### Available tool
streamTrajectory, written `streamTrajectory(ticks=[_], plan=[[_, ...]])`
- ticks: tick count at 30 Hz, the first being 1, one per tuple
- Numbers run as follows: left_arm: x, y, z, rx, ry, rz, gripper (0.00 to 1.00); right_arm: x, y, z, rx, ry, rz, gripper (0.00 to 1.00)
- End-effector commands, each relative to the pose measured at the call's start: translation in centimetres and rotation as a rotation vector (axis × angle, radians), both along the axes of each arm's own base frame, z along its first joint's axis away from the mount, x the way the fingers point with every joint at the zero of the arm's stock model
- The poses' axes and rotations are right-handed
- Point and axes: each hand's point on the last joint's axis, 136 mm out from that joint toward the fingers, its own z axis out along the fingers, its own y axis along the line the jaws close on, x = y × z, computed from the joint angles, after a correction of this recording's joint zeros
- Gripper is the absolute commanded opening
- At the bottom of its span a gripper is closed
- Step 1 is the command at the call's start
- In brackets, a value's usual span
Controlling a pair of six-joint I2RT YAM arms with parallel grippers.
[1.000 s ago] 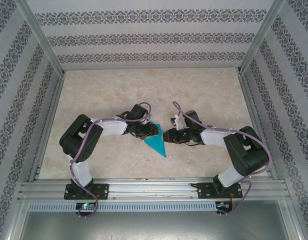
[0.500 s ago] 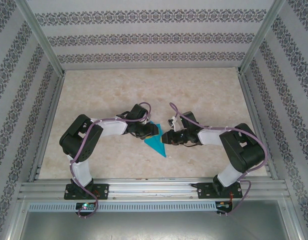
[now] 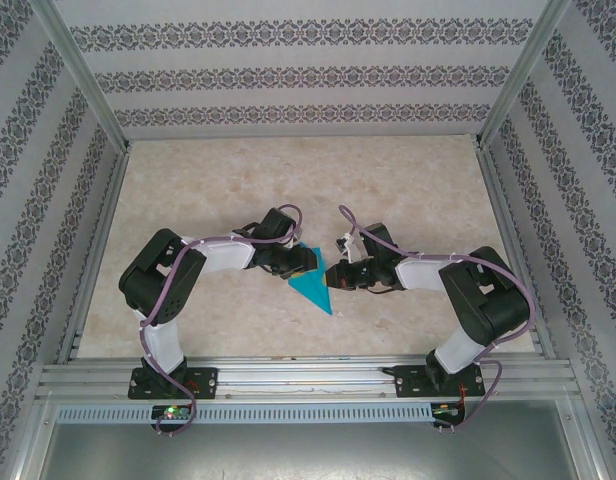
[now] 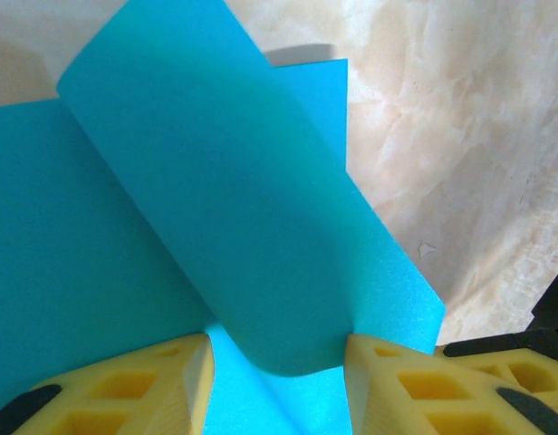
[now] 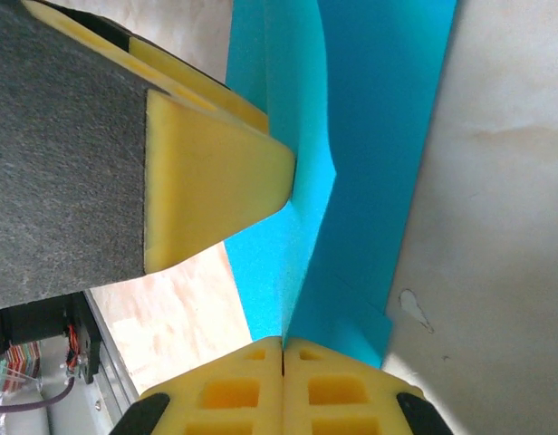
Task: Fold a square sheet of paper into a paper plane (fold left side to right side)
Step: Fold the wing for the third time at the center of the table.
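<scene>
Item: teal-blue paper plane (image 3: 313,285), part-folded into a pointed wedge, lying mid-table (image 3: 288,180) between the two grippers, tip toward the near edge. Left gripper (image 4: 279,376): jaws part-open, straddling a curled flap of the paper without pinching it. Right gripper (image 5: 283,349): pads pressed together, clamped on the paper's raised fold edge.

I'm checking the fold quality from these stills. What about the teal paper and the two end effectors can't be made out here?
- Overhead view: the folded teal-blue paper sheet is small, and the left end effector covers its top corner; creases unreadable.
- Left wrist view: a curled flap hides the layers beneath; the frame cuts off the sheet's outline.
- Right wrist view: the right end effector is shut at the paper's edge; how many layers it pinches is hidden.
</scene>
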Motion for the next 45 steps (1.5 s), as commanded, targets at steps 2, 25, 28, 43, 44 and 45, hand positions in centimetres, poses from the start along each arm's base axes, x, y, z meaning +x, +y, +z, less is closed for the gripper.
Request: streamTrajectory(ticks=[2,25,28,43,44,45], plan=[[-1.7,1.6,-3.1,0.116,0.07,-0.005,0.44,0.5,0.2,-0.4,-0.022,-0.015,0.015,0.03],[-1.8,1.6,-3.1,0.116,0.07,-0.008,0.44,0.4,0.5,-1.9,-0.064,0.015,0.03,0.03],[-1.8,1.6,-3.0,0.114,0.07,-0.009,0.44,0.3,0.4,-2.3,-0.074,0.023,0.029,0.03],[-0.9,0.6,-0.4,0.056,0.019,-0.013,0.5,-1.1,-1.5,-5.7,-0.211,0.144,-0.006,0.02],[-0.8,0.5,0.1,0.05,0.009,-0.013,0.51,-1.2,-1.7,-6.0,-0.223,0.153,-0.01,0.02],[-0.7,0.5,0.4,0.045,0.005,-0.011,0.51,-1.3,-1.9,-6.3,-0.235,0.163,-0.015,0.03]])
